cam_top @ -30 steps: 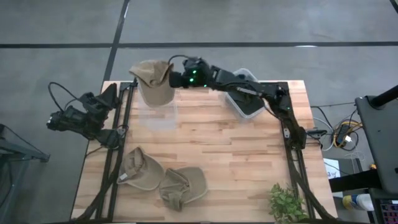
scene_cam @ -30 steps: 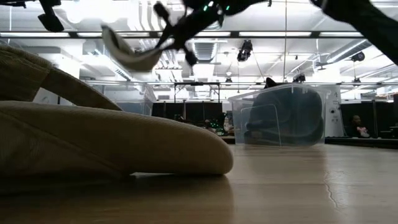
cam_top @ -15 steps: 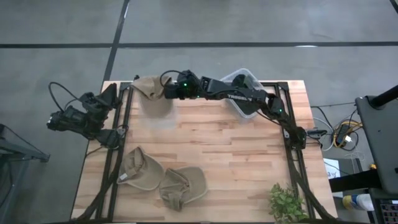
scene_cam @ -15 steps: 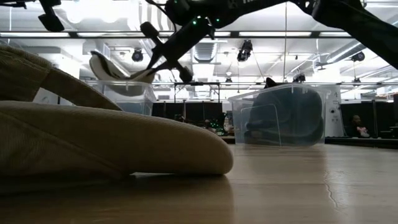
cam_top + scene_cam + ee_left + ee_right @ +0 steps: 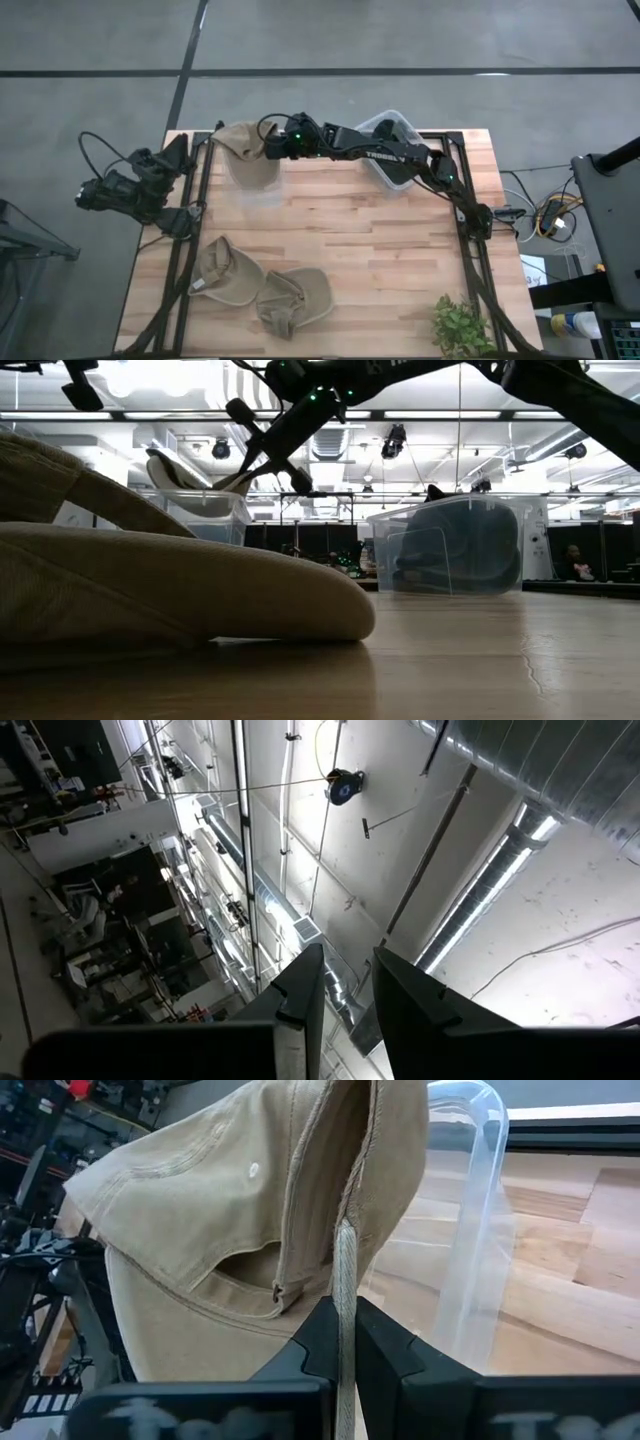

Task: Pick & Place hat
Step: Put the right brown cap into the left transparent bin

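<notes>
A tan hat (image 5: 243,140) hangs from my right gripper (image 5: 270,146) above a clear bin (image 5: 252,172) at the table's far left. In the low view the hat (image 5: 185,473) sits at the level of the bin's rim (image 5: 200,495), with the gripper (image 5: 250,468) slanting down to it. The right wrist view shows the hat (image 5: 230,1200) and the bin's rim (image 5: 485,1170). Two more tan hats (image 5: 226,272) (image 5: 295,299) lie on the table near its near edge. My left gripper (image 5: 347,995) is parked off the table's left edge, pointing up, with a narrow gap between its fingers. My right gripper pinches a folded edge of the hat's crown (image 5: 346,1250), beside the back opening and strap, between its two fingers (image 5: 322,1342). The fingers come slanting down from the table's right. The hat hangs slack beyond the fingers over the clear bin, clear of the table.
A second clear bin (image 5: 392,152) holding dark hats stands at the far edge, under my right arm; it also shows in the low view (image 5: 455,547). A small plant (image 5: 460,325) stands at the near right corner. The table's middle is bare wood (image 5: 360,235).
My right gripper has come down toward the clear bin at the table's far left, carrying the hat from well above the rim to rim level. It stays shut on the hat. In the last half second it has hardly moved.
</notes>
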Tool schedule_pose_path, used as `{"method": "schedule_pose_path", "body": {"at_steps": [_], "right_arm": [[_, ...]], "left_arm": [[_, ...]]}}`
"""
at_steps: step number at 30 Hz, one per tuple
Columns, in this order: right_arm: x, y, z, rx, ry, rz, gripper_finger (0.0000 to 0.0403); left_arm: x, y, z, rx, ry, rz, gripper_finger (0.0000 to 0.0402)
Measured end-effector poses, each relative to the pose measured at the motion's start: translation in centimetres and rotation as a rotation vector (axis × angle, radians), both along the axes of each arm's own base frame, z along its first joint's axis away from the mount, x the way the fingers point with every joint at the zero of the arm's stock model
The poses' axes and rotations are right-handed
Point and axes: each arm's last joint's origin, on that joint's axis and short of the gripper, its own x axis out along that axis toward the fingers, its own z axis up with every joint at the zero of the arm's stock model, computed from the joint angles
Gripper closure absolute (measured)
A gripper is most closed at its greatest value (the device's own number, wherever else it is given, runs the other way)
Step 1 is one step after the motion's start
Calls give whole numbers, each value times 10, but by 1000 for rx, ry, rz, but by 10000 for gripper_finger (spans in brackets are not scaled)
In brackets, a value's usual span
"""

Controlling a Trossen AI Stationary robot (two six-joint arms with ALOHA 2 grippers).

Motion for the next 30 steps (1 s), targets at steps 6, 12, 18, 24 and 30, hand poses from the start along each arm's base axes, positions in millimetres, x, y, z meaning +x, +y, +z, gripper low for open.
{"method": "schedule_pose_path", "body": {"at_steps": [6, 12, 18, 24, 30], "right_arm": [[0, 0, 0, 11, -7, -2, 356], [1, 1, 0, 49, -21, 13, 277], [-1, 3, 13, -63, -14, 103, 218], [-11, 22, 54, -265, -46, 298, 203], [-23, 51, 65, -433, 57, 580, 214]], "left_arm": [[0, 0, 0, -2, -2, -1, 321], [0, 0, 0, -14, -16, -14, 321], [0, 0, 0, -14, -16, -14, 321], [0, 0, 0, -13, -14, -12, 321], [0, 0, 0, -12, -13, -12, 321]]}}
